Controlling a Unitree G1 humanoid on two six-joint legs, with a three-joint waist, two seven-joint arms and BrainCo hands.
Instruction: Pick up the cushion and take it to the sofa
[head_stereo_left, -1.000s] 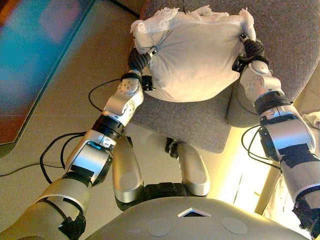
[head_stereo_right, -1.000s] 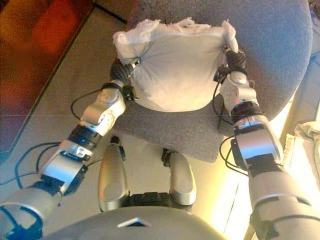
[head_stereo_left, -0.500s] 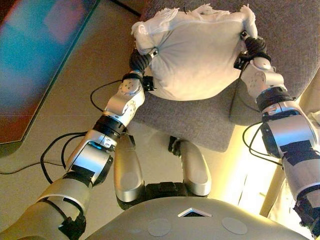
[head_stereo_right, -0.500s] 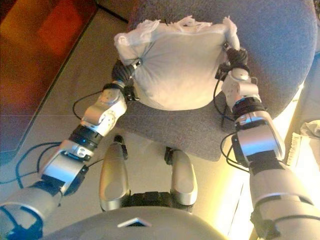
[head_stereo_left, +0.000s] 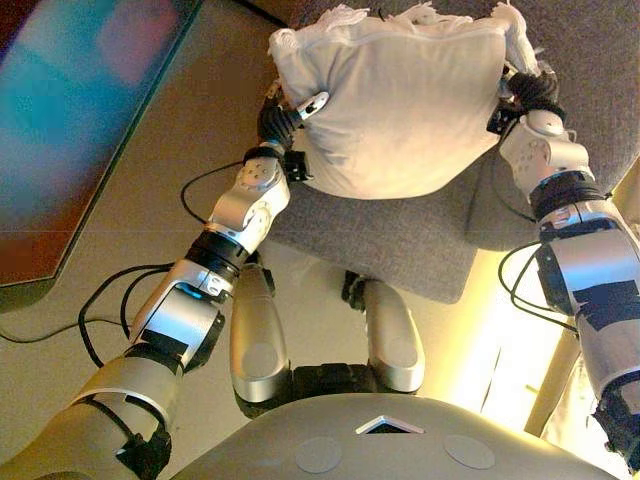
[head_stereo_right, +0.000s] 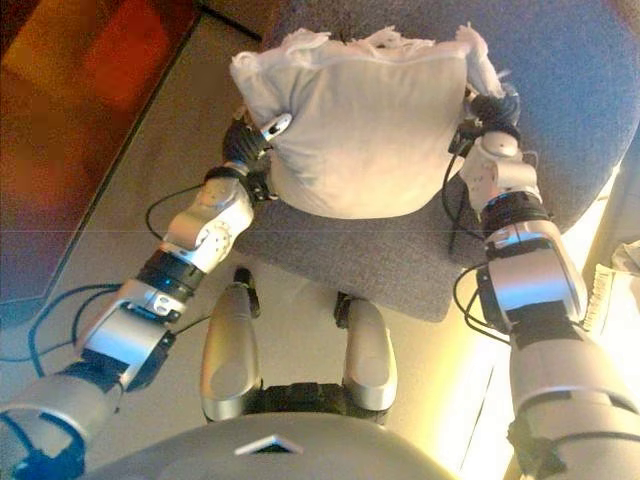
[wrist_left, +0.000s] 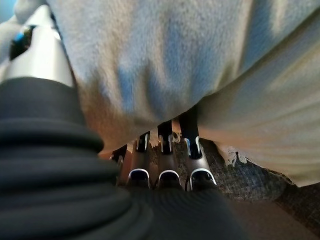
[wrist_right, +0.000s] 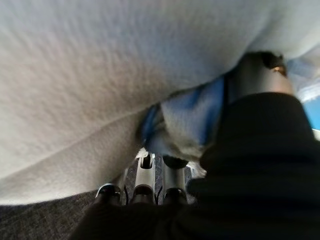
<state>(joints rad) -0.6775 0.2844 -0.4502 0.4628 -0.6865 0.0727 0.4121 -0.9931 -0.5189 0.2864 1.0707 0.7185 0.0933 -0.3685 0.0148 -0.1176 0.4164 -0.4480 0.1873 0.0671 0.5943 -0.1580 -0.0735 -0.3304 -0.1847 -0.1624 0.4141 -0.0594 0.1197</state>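
So both hands are open at the white cushion (head_stereo_left: 395, 105) over the grey sofa (head_stereo_left: 590, 60): left hand (head_stereo_left: 290, 112) at 9 o'clock, right hand (head_stereo_left: 528, 92) at 3.

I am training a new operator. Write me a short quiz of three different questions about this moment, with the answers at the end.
1. True or false: only one hand touches the cushion.
2. What lies directly under the cushion? A) a wooden table B) a grey upholstered seat C) a basket
3. Fill in: in the left wrist view, the fingers of the left hand reach ____ the cushion.

Key
1. False. The left hand touches its left side and the right hand its right side.
2. B
3. under
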